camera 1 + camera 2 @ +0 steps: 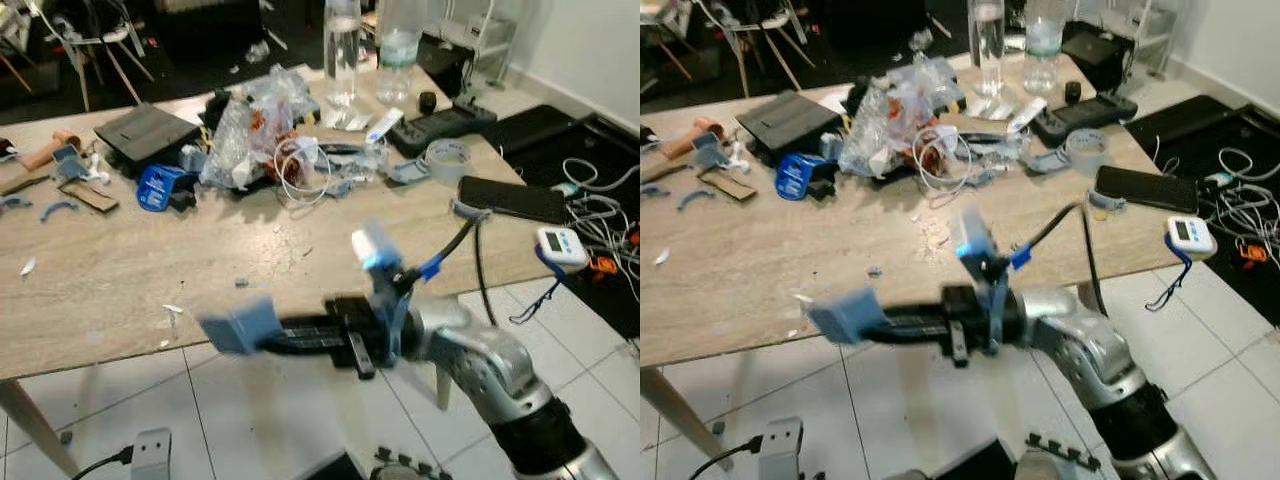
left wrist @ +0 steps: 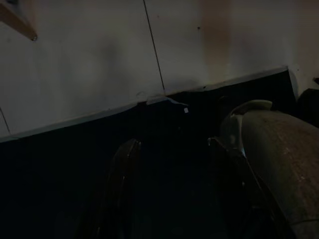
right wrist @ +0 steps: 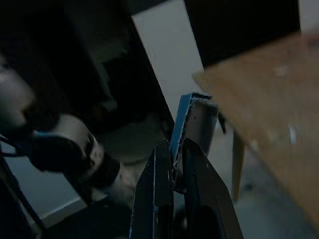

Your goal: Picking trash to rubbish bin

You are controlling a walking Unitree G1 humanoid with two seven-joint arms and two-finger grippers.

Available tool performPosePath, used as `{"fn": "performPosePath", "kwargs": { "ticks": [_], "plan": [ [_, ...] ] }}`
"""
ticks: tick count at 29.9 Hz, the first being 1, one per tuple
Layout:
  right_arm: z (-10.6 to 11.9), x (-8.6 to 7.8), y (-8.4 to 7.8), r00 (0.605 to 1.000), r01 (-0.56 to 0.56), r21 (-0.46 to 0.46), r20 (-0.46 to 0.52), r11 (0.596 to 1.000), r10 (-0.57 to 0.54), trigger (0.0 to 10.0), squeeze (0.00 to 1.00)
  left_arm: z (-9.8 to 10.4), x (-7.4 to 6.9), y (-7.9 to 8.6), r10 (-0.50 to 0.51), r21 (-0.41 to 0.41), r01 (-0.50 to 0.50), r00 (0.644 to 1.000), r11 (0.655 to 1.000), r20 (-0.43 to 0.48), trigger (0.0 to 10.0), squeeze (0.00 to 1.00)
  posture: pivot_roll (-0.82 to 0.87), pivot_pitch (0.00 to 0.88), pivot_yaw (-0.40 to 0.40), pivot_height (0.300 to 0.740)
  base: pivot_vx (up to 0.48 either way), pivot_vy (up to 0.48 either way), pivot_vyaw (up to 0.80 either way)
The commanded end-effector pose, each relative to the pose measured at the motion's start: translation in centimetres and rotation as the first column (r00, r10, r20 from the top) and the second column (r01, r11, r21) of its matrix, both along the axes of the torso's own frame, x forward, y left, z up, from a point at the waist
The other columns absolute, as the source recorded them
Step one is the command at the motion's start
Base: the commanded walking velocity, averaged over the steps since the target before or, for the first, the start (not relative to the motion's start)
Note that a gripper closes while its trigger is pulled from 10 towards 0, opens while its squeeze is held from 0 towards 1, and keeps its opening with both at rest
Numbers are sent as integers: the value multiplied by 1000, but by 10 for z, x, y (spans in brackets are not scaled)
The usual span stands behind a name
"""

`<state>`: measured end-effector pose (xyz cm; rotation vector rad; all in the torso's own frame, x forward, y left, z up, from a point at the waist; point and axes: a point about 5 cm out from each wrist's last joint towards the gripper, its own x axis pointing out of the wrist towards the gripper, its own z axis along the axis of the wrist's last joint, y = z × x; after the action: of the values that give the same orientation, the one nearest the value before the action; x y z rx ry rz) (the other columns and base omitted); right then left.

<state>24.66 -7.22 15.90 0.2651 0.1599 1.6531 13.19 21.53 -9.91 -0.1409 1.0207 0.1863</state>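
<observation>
Blue card scrap (image 3: pixel 192 119) between right jaws (pinched)

My two head cameras look forward and down from above the near edge of the wooden counter (image 1: pixel 120 270). Both see the same cluttered top, the white tiled floor (image 1: pixel 260 420) and my right arm reaching across in front. The right eye sits a little to the side, so everything is slightly shifted in it. My right wrist camera looks along the right end effector (image 3: pixel 174 164) from very close, toward the blue cardboard piece (image 3: pixel 192 122), with the counter edge beside it. My left wrist camera looks along the left end effector (image 2: pixel 172 149) at the floor tiles, in deep shade.
</observation>
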Motion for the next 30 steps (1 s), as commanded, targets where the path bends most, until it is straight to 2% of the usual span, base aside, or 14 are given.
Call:
{"fn": "performPosePath", "kwargs": {
  "ticks": [1,2,3,5,11,17,21,26,27,28,30],
  "plan": [
    [-9,-2,1,1000,-16,-35,-22,999,15,10000,0,-1,-6,6,19,12,-19,999,1000,-26,10000,0,-181,48,113,740,0,0,0],
    [-28,-1,-5,998,3,-101,-63,995,-9,10000,0,-1,-5,7,20,15,-19,999,1000,-26,10000,0,-181,50,115,740,0,0,0],
    [-28,-1,-5,998,3,-101,-63,995,-9,10000,0,-1,-5,7,20,15,-19,999,1000,-26,10000,0,-181,50,115,740,0,0,0],
    [-47,-3,-13,994,8,-171,-106,985,-27,10000,0,0,-3,8,22,18,-21,999,1000,-25,10000,0,-179,49,120,740,0,0,0],
    [-55,-3,-18,991,6,-197,-130,980,-32,10000,0,1,0,8,26,20,-25,999,999,-32,10000,0,-175,46,122,740,0,0,0],
    [-68,-1,-20,990,17,-242,-134,970,-50,10000,0,0,-1,7,18,22,-17,999,1000,-39,10000,0,-170,46,120,740,-321,0,0],
    [-81,-2,-23,988,9,-303,-146,953,-56,10000,0,-2,-6,5,20,20,-19,998,1000,-52,10000,0,-162,45,115,740,-345,0,0],
    [-113,-5,-33,984,14,-475,-150,880,-97,10000,0,-3,-8,5,20,21,-19,998,1000,-60,10000,0,-152,44,109,740,-359,0,0],
    [-113,-5,-33,984,14,-475,-150,880,-97,10000,0,-3,-8,5,20,21,-19,998,1000,-60,10000,0,-152,44,109,740,-360,0,0],
    [-131,-6,-39,979,34,-551,-151,834,-140,10000,0,-2,-8,5,23,22,-21,998,1000,-59,10000,0,-148,45,108,740,-364,0,0],
    [-148,-6,-47,970,83,-635,-126,768,-210,10000,0,-2,-7,6,24,22,-23,998,1000,-58,10000,0,-144,43,106,740,-366,0,0]
  ]
}}
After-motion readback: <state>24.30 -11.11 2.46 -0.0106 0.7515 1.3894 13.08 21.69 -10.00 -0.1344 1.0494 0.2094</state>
